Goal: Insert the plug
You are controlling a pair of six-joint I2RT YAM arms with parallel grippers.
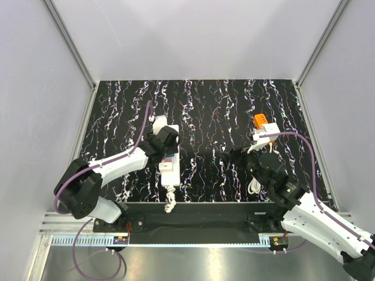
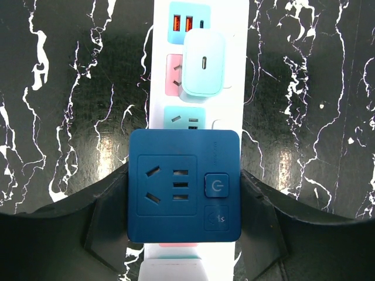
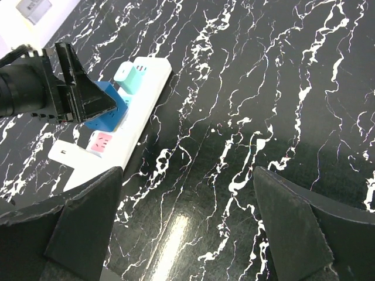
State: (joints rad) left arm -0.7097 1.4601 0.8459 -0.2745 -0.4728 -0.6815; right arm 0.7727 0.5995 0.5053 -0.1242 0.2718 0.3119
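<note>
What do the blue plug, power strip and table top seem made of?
The blue plug: probably moulded plastic, matte; even colour, rounded corners. The power strip: likely white plastic, smooth. The table top: black with white veins like marble, glossy by its light reflections; maybe a printed sheet.

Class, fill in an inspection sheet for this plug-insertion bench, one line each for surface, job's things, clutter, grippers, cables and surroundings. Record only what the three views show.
Surface: black marbled table, white veins, some glare.
Job's things: white power strip; blue plug adapter over one of its sockets; whether it is fully seated cannot be told.
Clutter: mint charger plugged into the strip; orange-and-white item at the right.
Grippers: left gripper closed on the adapter's sides; right gripper open, empty, above bare table.
Cables: purple arm cable; white coiled cable by the right arm; strip's cord at the near edge.
Surroundings: pale enclosure walls.
</note>
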